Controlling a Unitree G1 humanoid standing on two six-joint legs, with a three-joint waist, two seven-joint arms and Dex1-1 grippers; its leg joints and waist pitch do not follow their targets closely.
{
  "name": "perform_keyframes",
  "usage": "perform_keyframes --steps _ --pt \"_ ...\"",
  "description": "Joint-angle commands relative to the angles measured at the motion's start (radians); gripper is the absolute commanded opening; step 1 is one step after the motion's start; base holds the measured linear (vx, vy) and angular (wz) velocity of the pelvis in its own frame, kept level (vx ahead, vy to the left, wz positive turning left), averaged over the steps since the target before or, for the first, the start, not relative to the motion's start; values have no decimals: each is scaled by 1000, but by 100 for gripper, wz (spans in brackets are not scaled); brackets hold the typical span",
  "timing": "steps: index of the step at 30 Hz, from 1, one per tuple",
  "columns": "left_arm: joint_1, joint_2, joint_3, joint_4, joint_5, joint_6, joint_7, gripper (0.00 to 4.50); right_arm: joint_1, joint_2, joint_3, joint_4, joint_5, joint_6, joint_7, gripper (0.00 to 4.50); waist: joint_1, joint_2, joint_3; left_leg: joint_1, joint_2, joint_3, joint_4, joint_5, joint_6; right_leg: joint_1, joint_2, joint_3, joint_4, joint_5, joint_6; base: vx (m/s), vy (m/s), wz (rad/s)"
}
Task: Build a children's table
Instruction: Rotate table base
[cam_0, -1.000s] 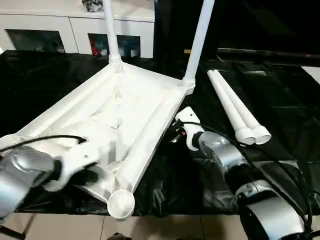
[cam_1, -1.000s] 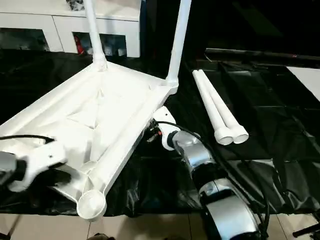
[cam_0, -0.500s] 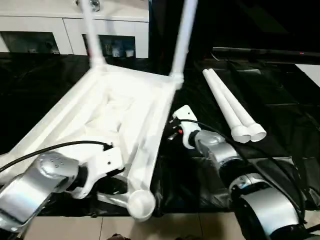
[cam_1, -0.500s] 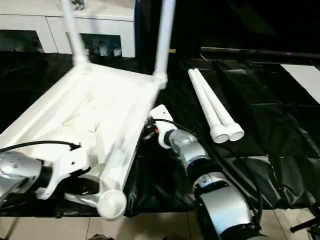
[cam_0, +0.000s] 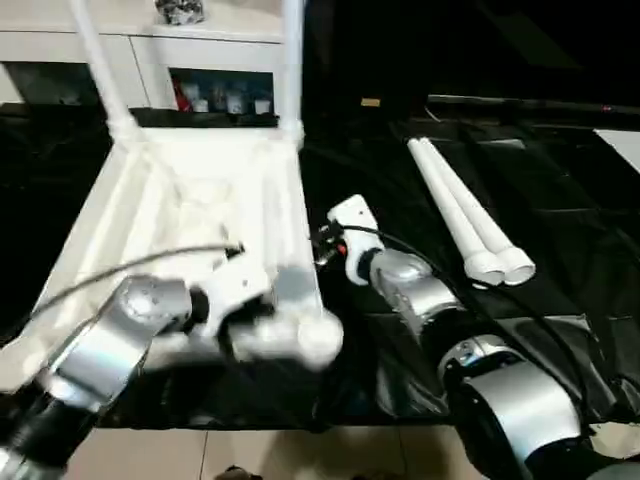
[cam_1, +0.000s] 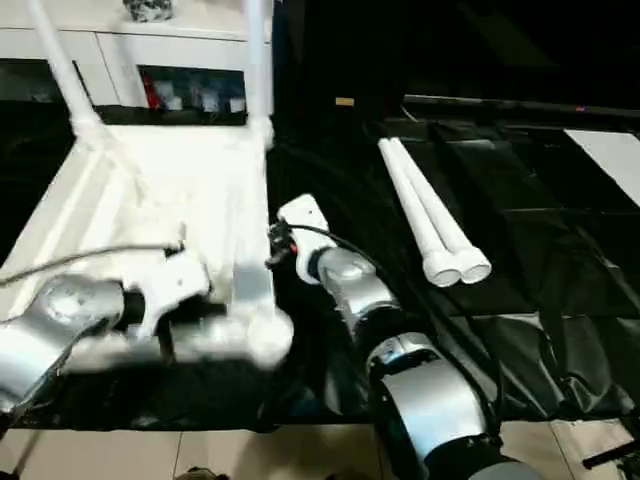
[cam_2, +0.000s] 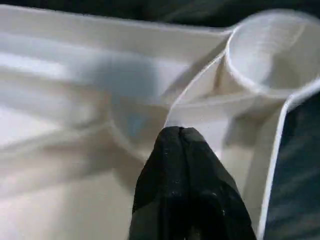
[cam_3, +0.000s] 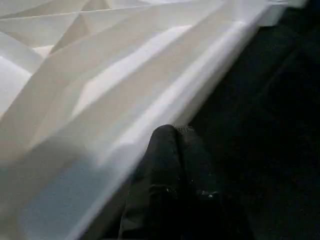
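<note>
The upturned table top (cam_0: 190, 200) has swung round, its empty corner socket (cam_2: 270, 50) now nearer the two loose legs (cam_0: 465, 215). Both jaws are clenched, empty: left gripper (cam_2: 181, 134) inside the rim, right gripper (cam_3: 172, 132) against its outer edge.

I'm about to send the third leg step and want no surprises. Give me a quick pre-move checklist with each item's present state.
1. Two legs seated upright in the far corners of the table top: ok.
2. Two loose legs lying side by side on the black cover, to the right: ok.
3. Near corner socket open and empty: ok.
4. Left gripper free, fingers shut by the socket: ok.
5. Right gripper fingers shut at the top's rim, holding nothing: ok.
6. Top lying still: no, it is moving.
</note>
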Motion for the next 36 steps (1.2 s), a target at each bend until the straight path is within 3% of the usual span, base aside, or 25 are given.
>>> perform_keyframes --steps 1,2,3,5,7,9,11,12,13,15,16,17,19,20,21,23,24,25,26,27,28,29,31,33,36 --pt "-32 -14 25 53 39 -36 48 7 7 -36 -33 -56 17 -17 2 0 1 22 -66 37 73 -45 -80 -417 -77 24 -78 59 -79 -385 -181 0 0 0" --pt "-50 -35 33 87 44 -57 66 7 19 -58 -48 -93 30 -15 11 0 4 20 -67 36 73 -44 -79 -409 -76 27 -78 59 -79 -373 -179 0 0 0" --pt "-52 -41 36 88 34 -64 53 7 36 -76 -60 -140 40 -4 18 0 6 31 -68 35 73 -46 -80 -399 -76 29 -78 58 -75 -355 -181 0 0 0" --pt "-44 -43 45 70 16 -64 35 7 56 -91 -66 -190 48 15 26 0 5 25 -68 31 73 -45 -82 -391 -71 33 -77 58 -76 -335 -179 0 0 0" --pt "-16 -49 82 2 -39 -43 13 7 110 -116 -76 -319 67 87 46 0 6 28 -71 32 73 -43 -81 -375 -67 34 -74 58 -72 -290 -192 0 0 0" --pt "23 -51 131 -78 -105 -15 1 7 186 -143 -85 -495 98 193 65 0 10 28 -72 27 72 -42 -81 -326 -52 44 -72 58 -67 -229 -206 0 0 0" --pt "50 -84 194 -125 -170 14 23 7 245 -160 -96 -624 119 256 67 0 8 26 -72 26 70 -39 -79 -315 -40 41 -69 57 -68 -226 -212 0 0 0" --pt "62 -117 241 -143 -207 35 53 34 279 -167 -108 -692 127 281 52 27 10 23 -72 23 72 -38 -80 -302 -37 46 -71 57 -69 -228 -209 0 0 0" --pt "67 -149 278 -144 -222 35 91 34 303 -169 -123 -738 128 302 27 27 11 25 -72 26 72 -38 -79 -301 -40 44 -71 57 -68 -235 -210 0 0 0" --pt "75 -299 397 -95 -220 -14 305 43 397 -174 -146 -890 135 361 -28 38 15 23 -70 26 71 -37 -77 -303 -35 42 -66 56 -76 -250 -193 0 0 0" --pt "82 -334 421 -86 -221 -31 350 43 422 -174 -145 -927 129 370 -40 38 14 19 -68 23 69 -37 -78 -310 -30 44 -67 55 -83 -274 -183 0 0 0" --pt "103 -391 454 -78 -223 -70 425 62 458 -168 -148 -978 129 382 -53 60 18 23 -69 27 68 -40 -77 -329 -31 41 -70 53 -88 -334 -162 0 0 0" --pt "138 -474 499 -68 -206 -136 556 78 511 -150 -163 -1065 146 421 -81 71 14 21 -65 21 69 -43 -80 -348 -30 42 -68 51 -99 -380 -130 0 0 0" --pt "144 -480 500 -69 -201 -143 566 85 517 -149 -164 -1074 147 425 -84 90 11 20 -64 24 67 -44 -80 -375 -28 37 -67 49 -107 -420 -110 0 0 0" --pt "172 -508 503 -74 -183 -171 612 85 542 -143 -167 -1117 153 446 -93 90 9 27 -64 25 66 -46 -79 -387 -28 34 -66 49 -107 -442 -102 0 0 0" --pt "210 -550 507 -98 -175 -178 654 89 579 -134 -175 -1178 157 482 -113 102 3 19 -62 26 65 -48 -80 -413 -26 31 -64 45 -120 -513 -65 0 0 0" --pt "228 -579 510 -113 -161 -178 685 118 603 -128 -182 -1210 163 505 -129 120 2 14 -61 30 65 -48 -77 -422 -25 23 -67 43 -127 -559 -48 0 0 0" --pt "236 -599 515 -123 -157 -177 698 123 621 -122 -190 -1231 169 521 -144 125 1 16 -58 28 64 -51 -78 -423 -26 23 -66 41 -131 -583 -32 0 0 0" --pt "242 -615 518 -126 -151 -187 711 122 637 -118 -194 -1252 173 536 -157 134 1 19 -58 30 66 -52 -79 -429 -28 21 -68 40 -133 -589 -28 0 0 0" --pt "246 -628 522 -133 -158 -182 717 125 652 -119 -192 -1267 173 543 -161 146 0 12 -57 32 66 -53 -80 -437 -26 19 -66 37 -137 -596 -18 0 0 0" --pt "249 -637 527 -142 -167 -182 720 125 665 -118 -191 -1277 173 548 -164 146 0 16 -56 33 66 -56 -82 -449 -31 20 -67 34 -138 -595 -14 0 0 0" --pt "254 -624 516 -149 -152 -193 717 152 675 -117 -192 -1283 170 550 -170 161 -2 15 -55 30 66 -57 -84 -453 -32 21 -67 33 -139 -594 -10 0 0 0" --pt "261 -610 509 -150 -155 -203 720 160 696 -122 -190 -1289 156 551 -184 167 -5 27 -54 32 67 -64 -90 -491 -44 22 -67 30 -143 -588 -1 0 0 0" --pt "266 -600 501 -149 -142 -212 727 175 707 -126 -189 -1299 152 558 -190 191 -9 26 -54 26 69 -69 -96 -502 -48 32 -68 26 -141 -561 -4 0 0 0" --pt "281 -601 501 -160 -134 -209 729 200 722 -129 -197 -1317 159 573 -197 210 -10 28 -54 31 68 -68 -97 -520 -55 29 -70 28 -142 -546 -9 0 0 0"
